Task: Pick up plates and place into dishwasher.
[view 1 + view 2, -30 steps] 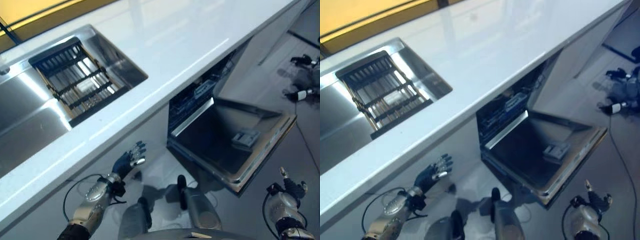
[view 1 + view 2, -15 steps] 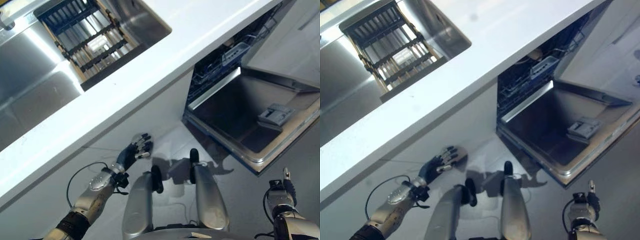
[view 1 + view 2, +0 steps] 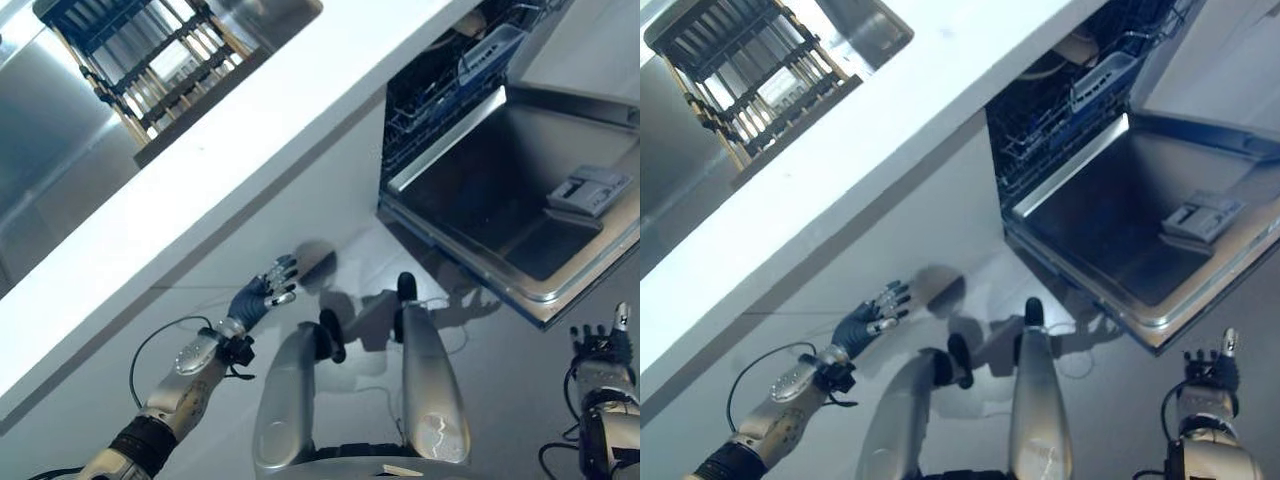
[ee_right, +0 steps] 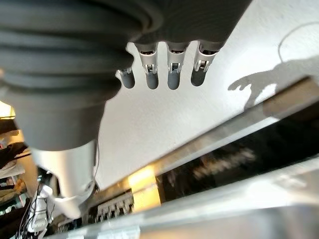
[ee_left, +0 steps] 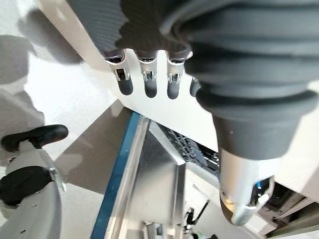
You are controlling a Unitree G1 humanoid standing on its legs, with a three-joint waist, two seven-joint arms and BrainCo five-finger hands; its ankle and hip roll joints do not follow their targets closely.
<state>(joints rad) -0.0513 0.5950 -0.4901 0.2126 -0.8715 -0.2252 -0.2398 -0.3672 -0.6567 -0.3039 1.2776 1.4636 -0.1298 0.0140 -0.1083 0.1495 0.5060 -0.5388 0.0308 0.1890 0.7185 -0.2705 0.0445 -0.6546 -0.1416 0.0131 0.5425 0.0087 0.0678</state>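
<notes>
The dishwasher stands open under the white counter, its door (image 3: 520, 215) folded down flat and its dark lower rack (image 3: 440, 90) showing inside with a pale cutlery basket (image 3: 490, 50). My left hand (image 3: 262, 297) hangs low in front of the cabinet front, left of the dishwasher, fingers (image 5: 145, 82) straight and spread, holding nothing. My right hand (image 3: 1210, 372) is low at the near right, just in front of the door's outer edge, fingers (image 4: 172, 74) straight and empty.
A steel sink (image 3: 40, 190) is set in the counter (image 3: 200, 170) at the far left, with a dark slatted drying rack (image 3: 140, 60) across it. The lowered door juts out over the grey floor (image 3: 520, 380) on the right.
The whole picture has shifted as the camera tilted down, so sink and counter slid up and the dishwasher interior shows more. Both hands stay low and open.
</notes>
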